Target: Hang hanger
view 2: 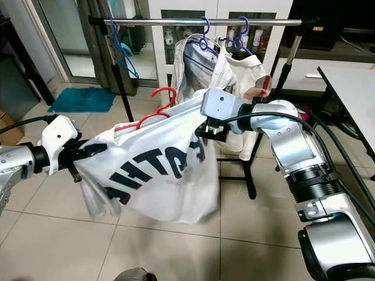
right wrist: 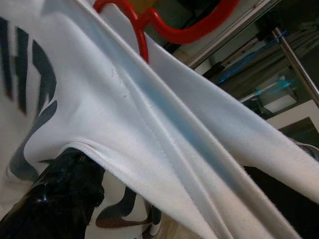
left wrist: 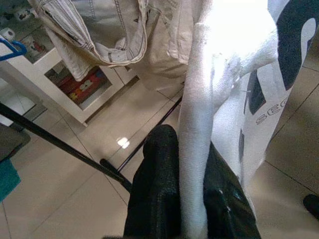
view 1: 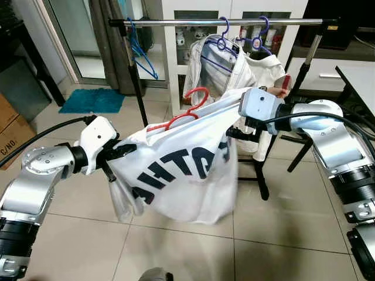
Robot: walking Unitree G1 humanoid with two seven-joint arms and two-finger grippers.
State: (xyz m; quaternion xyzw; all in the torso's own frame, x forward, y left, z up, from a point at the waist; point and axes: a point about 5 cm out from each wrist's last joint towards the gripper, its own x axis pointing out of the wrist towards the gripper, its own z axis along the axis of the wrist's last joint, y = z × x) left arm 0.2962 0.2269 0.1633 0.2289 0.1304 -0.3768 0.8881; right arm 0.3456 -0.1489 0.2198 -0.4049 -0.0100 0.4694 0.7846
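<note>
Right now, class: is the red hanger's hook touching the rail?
Apart. In the left eye view, the red hanger sticks out of the white shirt held between both grippers, its hook well below the rail, with floor and rack visible between.

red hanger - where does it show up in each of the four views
Left eye view: red hanger at centre, hook rising from the white t-shirt.
Right eye view: upper centre-left, below the clothes rail.
Left wrist view: I cannot find it.
Right wrist view: red hook along the top edge.
Shared landmark: the t-shirt's dark lettering.
</note>
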